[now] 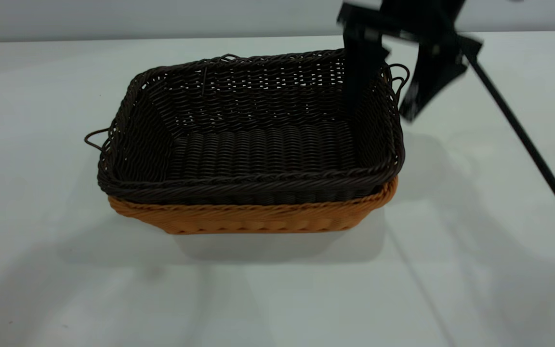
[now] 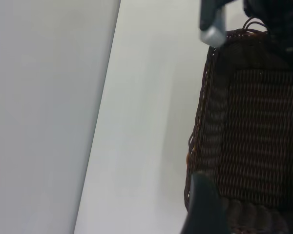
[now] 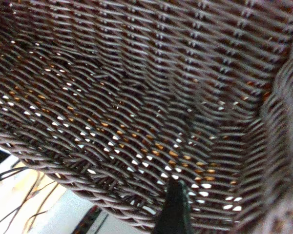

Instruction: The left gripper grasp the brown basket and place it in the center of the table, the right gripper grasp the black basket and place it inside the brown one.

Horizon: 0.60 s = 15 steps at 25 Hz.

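The black basket [image 1: 258, 135] sits nested inside the brown basket [image 1: 258, 219] in the middle of the table [image 1: 41, 270]; only the brown basket's front wall and rim show below it. My right gripper [image 1: 386, 103] hangs over the baskets' far right corner. It is open, with one finger inside the black basket and the other outside its right wall, which stands free between them. The right wrist view shows the black weave [image 3: 136, 97] close up. My left gripper [image 2: 201, 207] is out of the exterior view; its wrist view shows the black basket [image 2: 254, 122] just ahead.
The right arm's black cable [image 1: 523, 140] runs slantwise down over the table's right side. The table's far edge [image 1: 113, 41] meets a grey wall behind the baskets. White tabletop lies all round the baskets.
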{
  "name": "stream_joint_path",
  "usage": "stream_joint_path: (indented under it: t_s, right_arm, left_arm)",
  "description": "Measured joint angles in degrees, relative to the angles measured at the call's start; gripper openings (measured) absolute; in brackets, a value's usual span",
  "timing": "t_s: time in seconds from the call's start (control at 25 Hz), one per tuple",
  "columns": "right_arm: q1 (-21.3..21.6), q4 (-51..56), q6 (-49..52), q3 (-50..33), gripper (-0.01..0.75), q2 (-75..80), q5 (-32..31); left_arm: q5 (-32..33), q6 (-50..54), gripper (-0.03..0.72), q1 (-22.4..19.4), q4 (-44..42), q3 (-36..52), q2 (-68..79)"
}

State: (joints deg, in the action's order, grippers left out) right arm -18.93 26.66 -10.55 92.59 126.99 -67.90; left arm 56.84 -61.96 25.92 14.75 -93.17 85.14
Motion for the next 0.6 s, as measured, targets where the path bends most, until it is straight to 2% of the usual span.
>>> stream_joint_path:
  t_s: [0.28,0.52,0.6]
  right_arm:
    - [0.00,-10.92,5.49,8.85,0.575,-7.21,-1.16]
    - [0.06,-13.93,6.64,9.13,0.575,-22.70,-2.49]
    - [0.06,-13.93,7.00,7.85,0.575,-28.96,-2.60]
  left_arm:
    - [1.55,5.99,0.447,0.00,-8.04,0.05,-5.38]
    - [9.73,22.46,0.447,0.00,-16.74,0.05,-13.19]
    - [9.99,27.85,0.447,0.00,-18.08,0.05,-15.25]
